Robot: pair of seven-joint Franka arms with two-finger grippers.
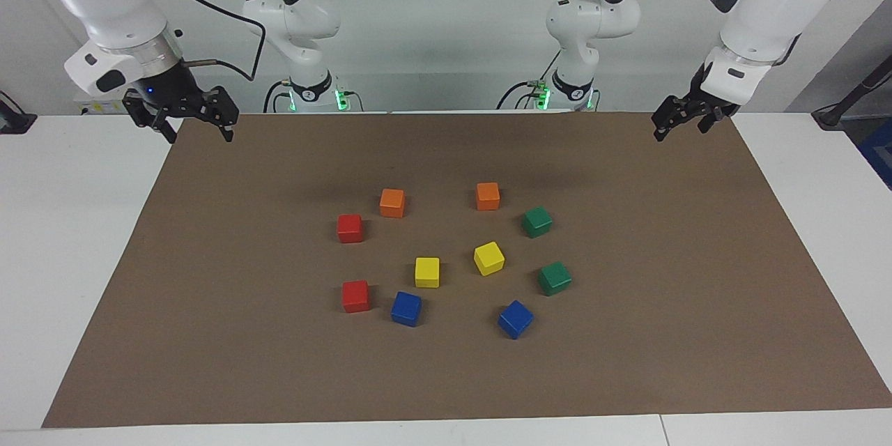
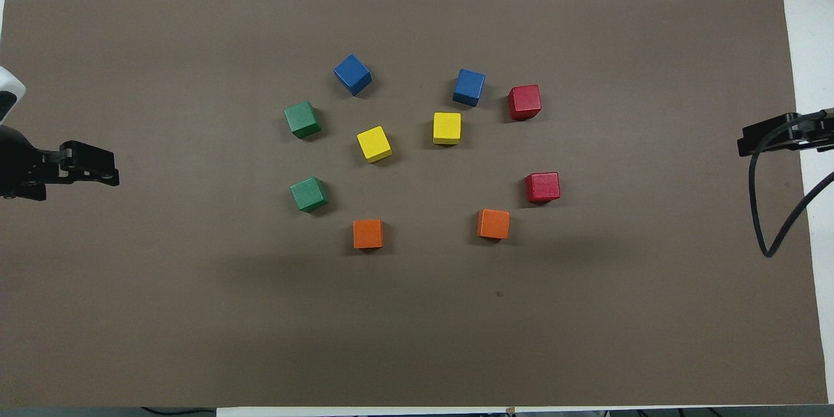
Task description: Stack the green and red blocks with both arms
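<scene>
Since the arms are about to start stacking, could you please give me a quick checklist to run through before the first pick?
1. Both green blocks lie apart on the brown mat, toward the left arm's end: ok.
2. Both red blocks lie apart, toward the right arm's end: ok.
3. Nothing stacked yet: ok.
4. Left claw open, empty, over the mat's left end: ok.
5. Right claw open, empty, over the mat's right end: ok.
6. Blue block close beside the farther red block, little finger room: not ok.
</scene>
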